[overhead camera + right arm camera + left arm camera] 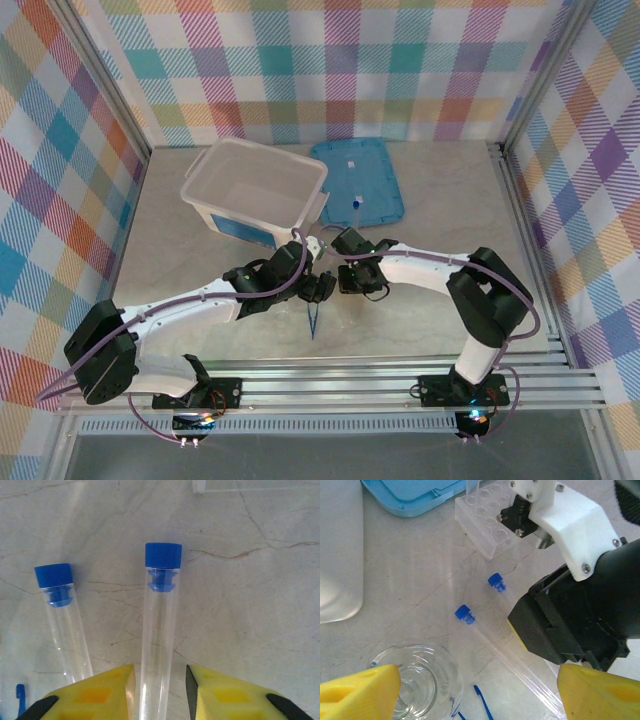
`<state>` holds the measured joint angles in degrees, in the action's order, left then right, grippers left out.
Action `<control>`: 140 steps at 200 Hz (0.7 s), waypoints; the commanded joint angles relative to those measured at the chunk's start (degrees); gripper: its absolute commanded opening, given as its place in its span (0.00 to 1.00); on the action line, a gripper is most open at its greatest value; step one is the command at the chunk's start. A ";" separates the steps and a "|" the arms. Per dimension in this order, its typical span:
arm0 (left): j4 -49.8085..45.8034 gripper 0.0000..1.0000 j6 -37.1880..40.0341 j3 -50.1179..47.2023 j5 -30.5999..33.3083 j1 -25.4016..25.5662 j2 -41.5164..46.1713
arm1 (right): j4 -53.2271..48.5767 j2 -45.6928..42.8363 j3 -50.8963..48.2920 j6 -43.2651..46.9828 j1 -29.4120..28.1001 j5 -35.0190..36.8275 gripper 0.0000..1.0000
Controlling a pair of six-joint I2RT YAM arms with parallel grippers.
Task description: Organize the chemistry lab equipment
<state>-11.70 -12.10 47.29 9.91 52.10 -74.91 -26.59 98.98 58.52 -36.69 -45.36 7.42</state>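
Two clear tubes with blue caps lie side by side on the table. One tube (pixel 160 630) runs between the fingers of my right gripper (pixel 160 680). It sits just off the left pad, and a thin gap shows at the right pad. The other tube (pixel 65 625) lies just left of it. My left gripper (pixel 479 680) stands wide open over the second tube (pixel 520 667) and the dark-blue tweezers (pixel 483 705). A small glass beaker (pixel 417 677) stands by its left finger (pixel 365 690). From above, both grippers, left (pixel 318 290) and right (pixel 352 278), meet mid-table.
The translucent tub (pixel 255 190) stands at the back, with the flat blue lid (pixel 358 170) to its right. A clear tube rack (pixel 485 517) sits just beyond the tubes. The right arm's black wrist (pixel 580 620) crowds the left gripper's right side.
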 commanded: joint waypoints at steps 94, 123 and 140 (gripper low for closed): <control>1.99 0.78 0.69 -1.27 -0.95 0.46 0.59 | -1.37 4.83 3.78 0.99 -0.43 1.72 0.29; 1.86 0.76 0.68 -1.13 -0.76 0.46 0.38 | -2.20 6.32 4.58 1.17 -0.95 2.24 0.26; 1.86 0.76 0.63 -1.08 -0.60 0.46 0.54 | -2.16 6.86 4.76 1.23 -1.21 2.28 0.24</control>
<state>-11.62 -12.12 46.65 9.87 52.10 -74.91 -28.18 103.55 62.41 -36.38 -45.69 9.41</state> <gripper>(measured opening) 0.763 0.256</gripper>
